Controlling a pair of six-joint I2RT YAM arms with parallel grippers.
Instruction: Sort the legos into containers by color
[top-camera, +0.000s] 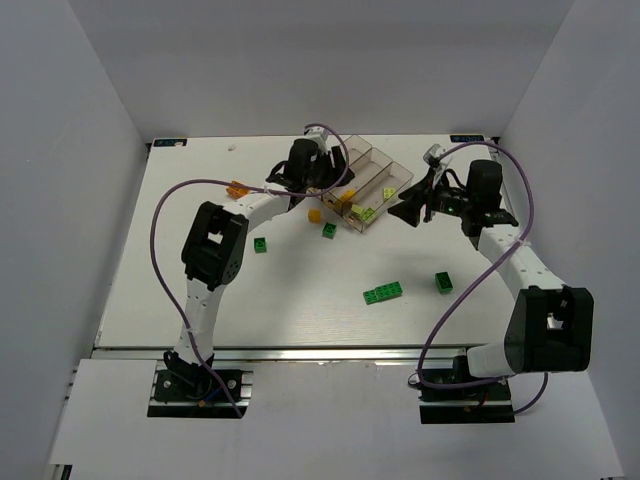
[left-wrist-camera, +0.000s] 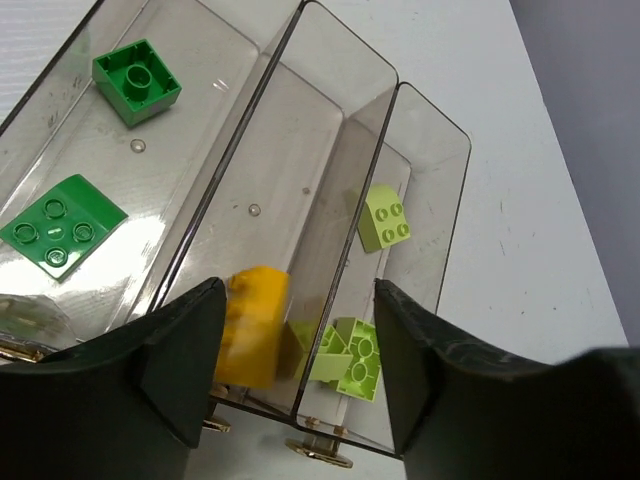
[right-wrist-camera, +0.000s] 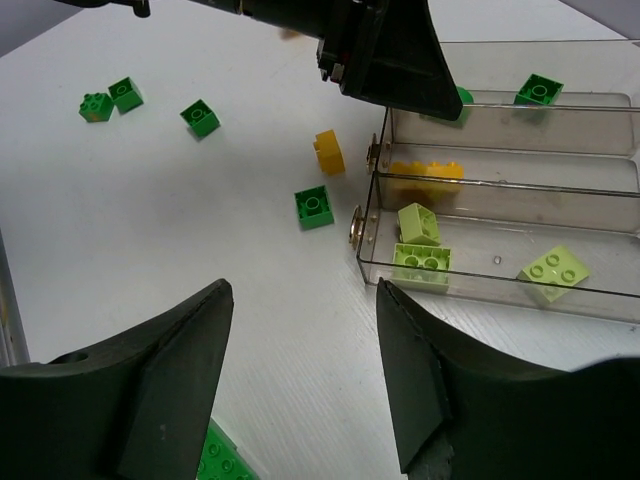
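The containers are three joined clear bins at the back of the table. My left gripper hangs open over their near end. A blurred yellow lego sits beside its left finger, over the middle bin, with a wide gap to the other finger. The left bin holds dark green legos, and the right bin holds pale green legos. My right gripper stands open and empty above the table, just short of the bins' end.
Loose on the table are a yellow brick, dark green bricks, a long green brick and an orange one. White walls enclose three sides.
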